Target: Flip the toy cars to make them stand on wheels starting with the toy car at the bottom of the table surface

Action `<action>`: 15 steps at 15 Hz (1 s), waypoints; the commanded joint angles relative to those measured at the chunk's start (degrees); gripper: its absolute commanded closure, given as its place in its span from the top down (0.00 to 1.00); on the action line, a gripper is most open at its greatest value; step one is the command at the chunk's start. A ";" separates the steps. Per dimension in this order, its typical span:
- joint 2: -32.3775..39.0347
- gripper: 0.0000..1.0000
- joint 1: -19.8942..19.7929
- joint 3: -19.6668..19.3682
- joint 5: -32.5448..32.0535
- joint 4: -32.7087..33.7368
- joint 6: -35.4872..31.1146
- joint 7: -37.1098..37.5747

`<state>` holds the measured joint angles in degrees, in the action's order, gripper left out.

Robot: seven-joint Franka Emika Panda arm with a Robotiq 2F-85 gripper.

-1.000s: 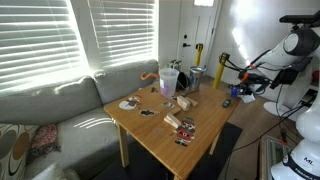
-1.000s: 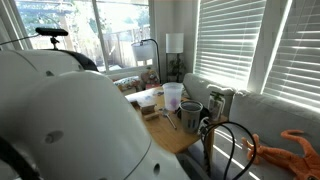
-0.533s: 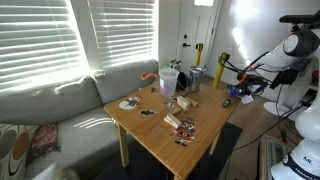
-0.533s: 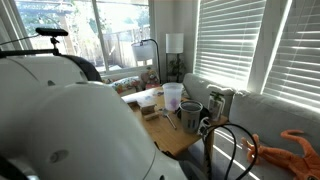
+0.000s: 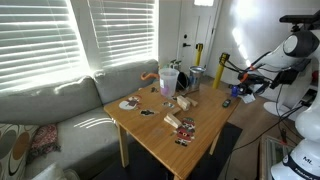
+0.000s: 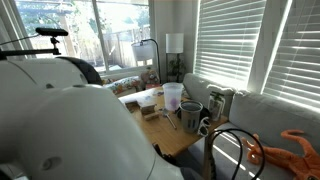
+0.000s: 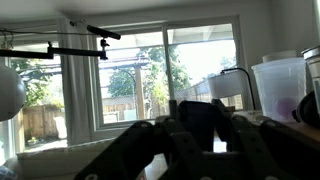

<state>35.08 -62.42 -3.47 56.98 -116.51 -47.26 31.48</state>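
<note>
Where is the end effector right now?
In an exterior view, the end effector is by the table corner at the picture's right, well right of the clear cup.

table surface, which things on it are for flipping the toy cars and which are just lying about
For the job: toy cars, table surface, gripper.
Lying about: cups, red-and-white striped items.

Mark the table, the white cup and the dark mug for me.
table (image 5: 160, 145), exterior view, bare wooden top.
white cup (image 6: 173, 96), exterior view, side wall.
dark mug (image 6: 190, 118), exterior view, side wall.
</note>
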 commanded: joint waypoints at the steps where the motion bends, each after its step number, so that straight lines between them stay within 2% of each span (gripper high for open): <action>1: 2.24 0.12 4.72 -6.67 1.55 2.36 0.47 0.06; 4: 2.30 0.12 7.17 -9.86 2.33 2.52 1.79 -0.17; 5: 2.05 0.12 7.13 -9.81 2.82 2.38 2.02 -0.10; 6: 1.29 0.12 4.63 -6.93 2.87 2.10 1.96 0.24; 10: -0.88 0.12 1.23 -0.58 2.81 1.42 1.96 -0.64; 13: -0.53 0.12 0.79 3.07 3.27 1.55 1.96 -1.26; 15: 0.51 0.12 1.72 4.02 3.91 1.78 1.96 -1.42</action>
<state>35.10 -60.61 -1.58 59.21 -114.99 -45.30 30.67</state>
